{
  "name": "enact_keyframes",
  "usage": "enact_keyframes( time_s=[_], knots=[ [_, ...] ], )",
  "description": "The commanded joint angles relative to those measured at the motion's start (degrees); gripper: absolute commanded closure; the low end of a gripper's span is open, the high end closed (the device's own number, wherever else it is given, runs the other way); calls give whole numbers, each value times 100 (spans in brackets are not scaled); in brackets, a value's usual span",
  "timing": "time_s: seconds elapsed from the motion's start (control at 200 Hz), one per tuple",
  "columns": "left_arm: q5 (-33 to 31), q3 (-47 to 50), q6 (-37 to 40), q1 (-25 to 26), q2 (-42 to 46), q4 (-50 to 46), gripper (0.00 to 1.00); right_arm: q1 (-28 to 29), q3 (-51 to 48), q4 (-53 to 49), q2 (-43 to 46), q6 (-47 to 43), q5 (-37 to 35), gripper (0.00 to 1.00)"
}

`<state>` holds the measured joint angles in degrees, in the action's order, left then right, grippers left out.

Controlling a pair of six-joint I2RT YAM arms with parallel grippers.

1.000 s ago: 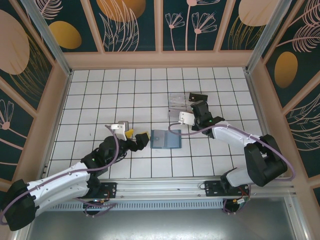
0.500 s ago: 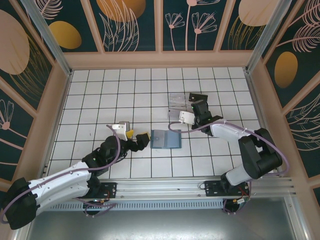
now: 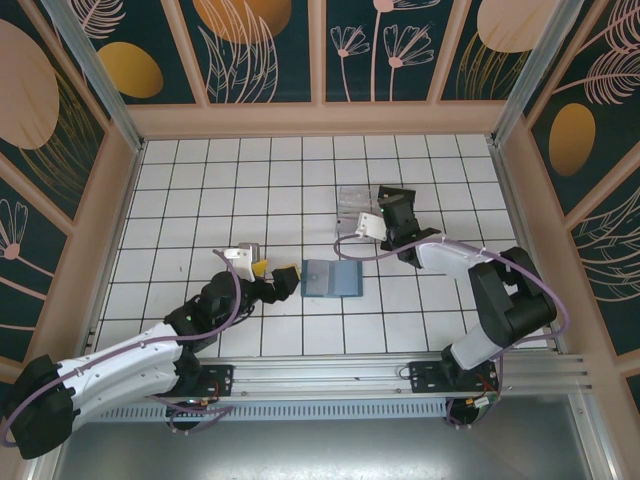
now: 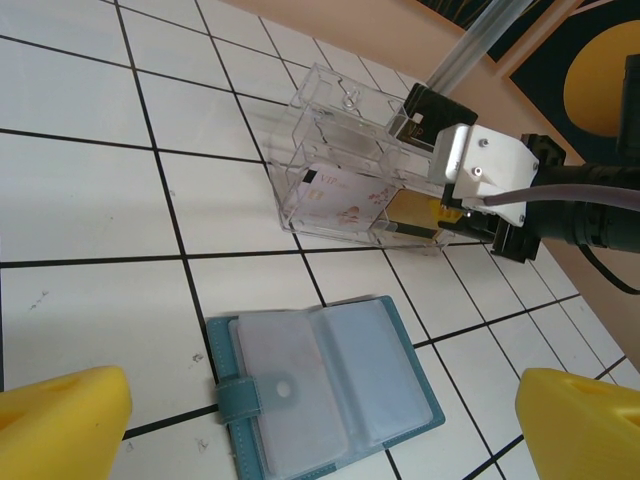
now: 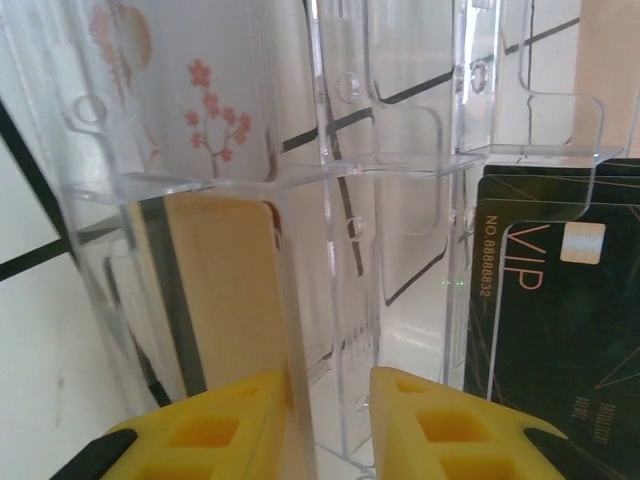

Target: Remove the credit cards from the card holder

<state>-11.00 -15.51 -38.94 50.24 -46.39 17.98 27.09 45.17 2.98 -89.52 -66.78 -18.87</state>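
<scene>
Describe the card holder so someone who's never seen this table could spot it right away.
On the white tiled table, look near the middle, on the near side of the clear plastic box. The card holder lies open flat, teal-edged, not see-through.

White arms (image 3: 130, 365), black joints, lilac cables (image 3: 232, 300); left claw (image 3: 273, 272), right claw (image 5: 328, 425) yellow-fingered.

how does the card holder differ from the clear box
The card holder is teal and lies flat and open; the clear box is see-through and stands taller. The holder's sleeves look empty, while the box has a white card and a black card in it. Both sit on the tiled table.
</scene>
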Motion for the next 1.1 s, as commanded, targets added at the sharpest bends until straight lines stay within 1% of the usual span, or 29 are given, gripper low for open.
enact_keyframes(
  time_s=[0.0, 0.13, 0.27, 0.45, 0.525, 0.621, 0.721, 0.816, 0.846, 0.896, 1.016, 1.096],
  knots=[
    [-46, -24, 112, -22, 25, 75, 1, -28, 265, 194, -78, 115, -214, 70],
    [-55, -18, 106, -21, 23, 83, 1, -25, 314, 18, 29, 323, -111, 67],
    [-34, -14, 97, -23, 25, 92, 1, -13, 145, -86, 362, 533, 5, 65],
    [-25, -21, 92, -23, 23, 86, 1, -2, -143, -361, 980, 1183, -35, 64],
    [-16, -22, 96, -20, 16, 91, 1, 152, -269, -461, 1285, 1543, -200, 64],
    [-33, -27, 106, -23, -42, 90, 1, 393, -187, -811, 1663, 2430, -317, 64],
    [-16, -83, 130, -23, -182, 91, 1, 733, -15, -1332, 1967, 3760, -291, 66],
    [11, -199, 144, -26, -433, 21, 1, 926, 23, -1661, 2220, 5047, 45, 68],
    [33, -242, 137, -23, -529, -15, 2, 987, -13, -1686, 2308, 5416, 183, 71],
    [107, -326, 87, -27, -705, -51, 4, 1100, -107, -1660, 2450, 5968, 388, 73],
    [302, -498, -167, -23, -1135, -65, 10, 1333, -483, -1332, 2755, 7139, 629, 73],
    [435, -650, -344, -23, -1443, -94, 15, 1349, -658, -1200, 2787, 7865, 877, 75]
  ],
)
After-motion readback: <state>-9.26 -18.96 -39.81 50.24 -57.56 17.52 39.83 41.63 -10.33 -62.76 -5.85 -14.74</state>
